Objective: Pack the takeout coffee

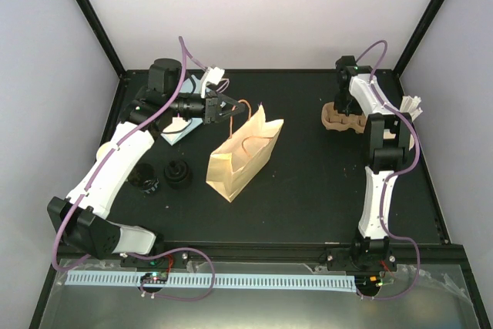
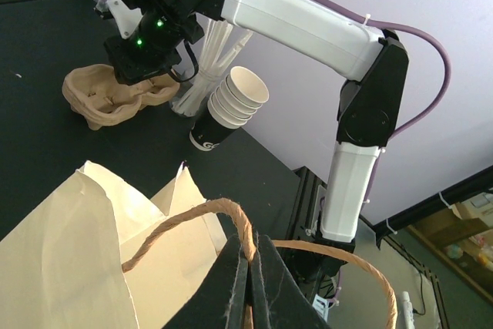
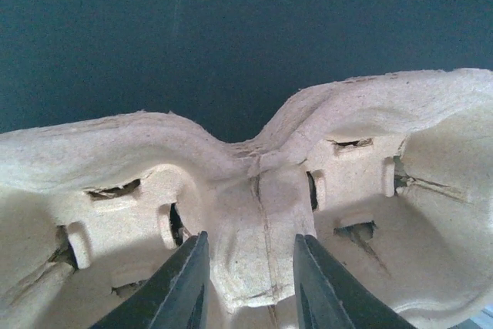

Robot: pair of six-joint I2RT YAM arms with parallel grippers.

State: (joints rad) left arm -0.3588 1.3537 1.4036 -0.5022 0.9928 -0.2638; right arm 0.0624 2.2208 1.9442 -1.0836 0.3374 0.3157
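Note:
The takeout coffee [image 1: 179, 123] is a small pale cup at the back left, partly hidden under my left arm. A tan paper bag [image 1: 243, 156] stands open in the middle. My left gripper [image 2: 253, 248] is shut on one of the bag's twine handles [image 2: 231, 217], holding it up. At the back right my right gripper [image 3: 250, 248] sits over the brown pulp carrier [image 3: 254, 213], and its fingers are apart above the ridge between the two cup wells. The left wrist view shows that carrier [image 2: 100, 98] under the right wrist.
A nested stack of paper cups [image 2: 235, 98] with white sticks stands beside the carrier, near the right wall. Two black lids [image 1: 177, 173] lie left of the bag. A light blue sheet [image 1: 183, 136] lies under the pale cup. Black frame posts rise at the corners.

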